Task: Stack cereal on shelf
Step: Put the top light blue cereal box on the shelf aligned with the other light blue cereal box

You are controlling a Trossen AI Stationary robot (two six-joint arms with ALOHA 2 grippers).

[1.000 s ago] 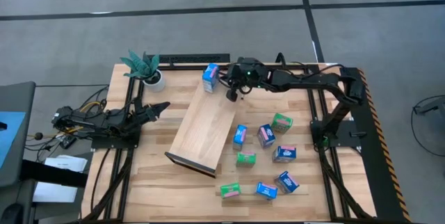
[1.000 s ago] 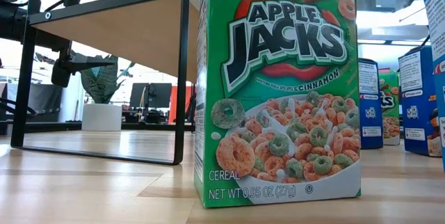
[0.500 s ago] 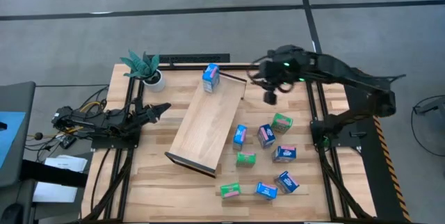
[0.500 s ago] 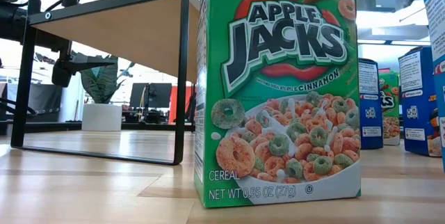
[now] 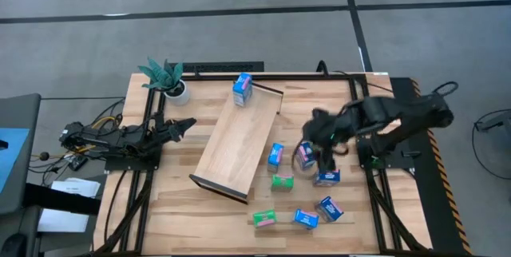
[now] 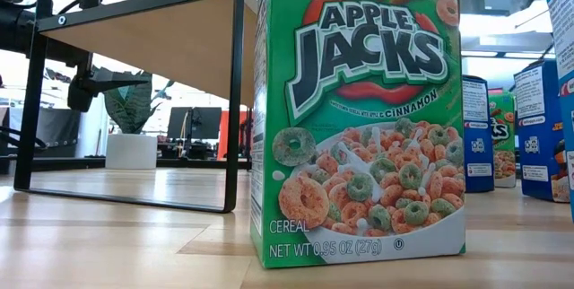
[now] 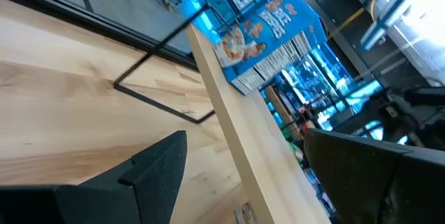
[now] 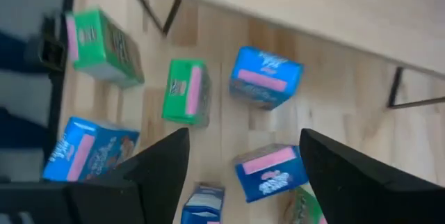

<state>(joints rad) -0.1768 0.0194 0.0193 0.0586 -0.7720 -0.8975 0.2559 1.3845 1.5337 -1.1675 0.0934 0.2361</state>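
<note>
The shelf (image 5: 239, 141) is a light-wood board on dark end frames, lying slantwise mid-table. One blue cereal box (image 5: 243, 88) stands upright on its far end and also shows in the left wrist view as the blue box (image 7: 268, 36). Several blue and green cereal boxes lie loose on the table right of the shelf, among them a blue one (image 5: 275, 154) and a green one (image 5: 281, 183). My right gripper (image 5: 321, 158) hangs open above this cluster, pointing steeply down, and its wrist view shows my right gripper (image 8: 243, 175) with nothing between the fingers. My left gripper (image 5: 182, 124) waits open at the table's left.
A potted plant (image 5: 166, 77) stands at the far left corner. A green Apple Jacks box (image 6: 359, 118) stands right in front of the low camera, with the shelf's dark leg (image 6: 237, 91) to its left. Bare tabletop lies left of the shelf and along the near edge.
My right gripper has swung from the shelf's far end, beside the blue box, toward the table's right edge and then toward the near edge. It has tipped steeply downward over the loose boxes. The blue box has stayed upright on the shelf.
</note>
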